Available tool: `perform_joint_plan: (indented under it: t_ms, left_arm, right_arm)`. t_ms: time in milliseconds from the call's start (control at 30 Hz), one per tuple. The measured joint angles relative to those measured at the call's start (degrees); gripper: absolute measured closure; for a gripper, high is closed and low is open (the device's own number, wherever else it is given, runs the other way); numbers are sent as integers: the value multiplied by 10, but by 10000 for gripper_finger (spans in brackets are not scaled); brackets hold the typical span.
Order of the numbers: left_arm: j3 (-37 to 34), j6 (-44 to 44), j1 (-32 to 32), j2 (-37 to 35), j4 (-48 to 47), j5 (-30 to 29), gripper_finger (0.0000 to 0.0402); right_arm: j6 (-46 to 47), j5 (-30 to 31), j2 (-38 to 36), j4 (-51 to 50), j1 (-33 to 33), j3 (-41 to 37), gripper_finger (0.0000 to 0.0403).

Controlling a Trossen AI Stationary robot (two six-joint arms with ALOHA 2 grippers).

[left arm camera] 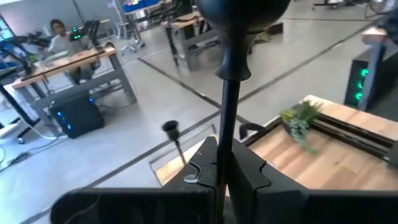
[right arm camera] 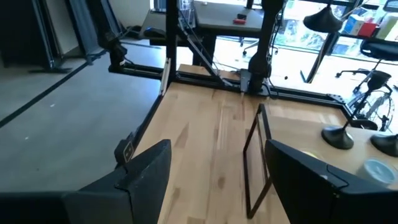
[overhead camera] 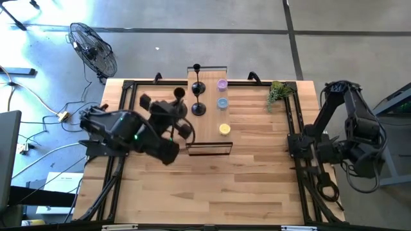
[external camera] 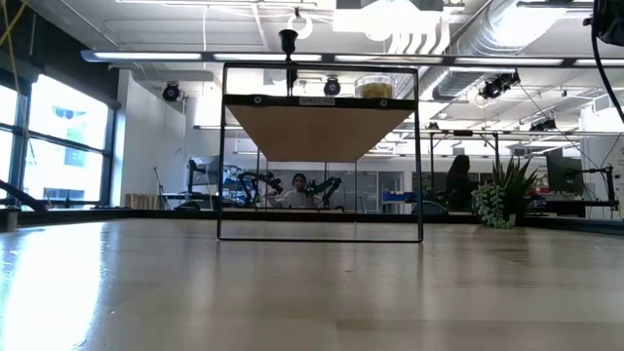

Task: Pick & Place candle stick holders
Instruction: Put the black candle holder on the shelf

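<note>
Starting from my left side: my left end effector [overhead camera: 182, 110] is up over the counter [overhead camera: 257, 173], just beside the left edge of the raised wooden shelf [overhead camera: 212, 138]. It's clamped tight on one of the candle stick holders, the held holder [left arm camera: 229, 74]. From my left wrist the thin stem runs straight up between my fingers [left arm camera: 202, 171] with the round candle cup at the top looming above, so I can't quite tell how it's tilted overall.

On the shelf itself there's a holder near the middle [overhead camera: 199, 108] and a tall one [overhead camera: 196, 68] standing at the far edge. Right beside those sit three little cups in a row: purple cup [overhead camera: 222, 84], blue cup [overhead camera: 222, 102], yellow cup [overhead camera: 224, 129]. From table height the shelf is a black wire frame [external camera: 320, 234] with the wood top way up.

Further right, a small green plant [overhead camera: 278, 91] sits at the far right corner of the counter.

My right end effector [right arm camera: 217, 180] is over the right side of the counter, fingers spread wide, holding nothing.
</note>
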Motion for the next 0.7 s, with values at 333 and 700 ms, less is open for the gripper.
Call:
perform_joint_plan:
  t_ms: [333, 700]
  left_arm:
    - [-57, 42, 43, -70, -4, 71, 395]
    - [-178, 55, 84, -161, 10, 124, 395]
  right_arm:
    - [12, 30, -20, -30, 0, 0, 149]
    - [16, 59, -44, -54, 0, 0, 149]
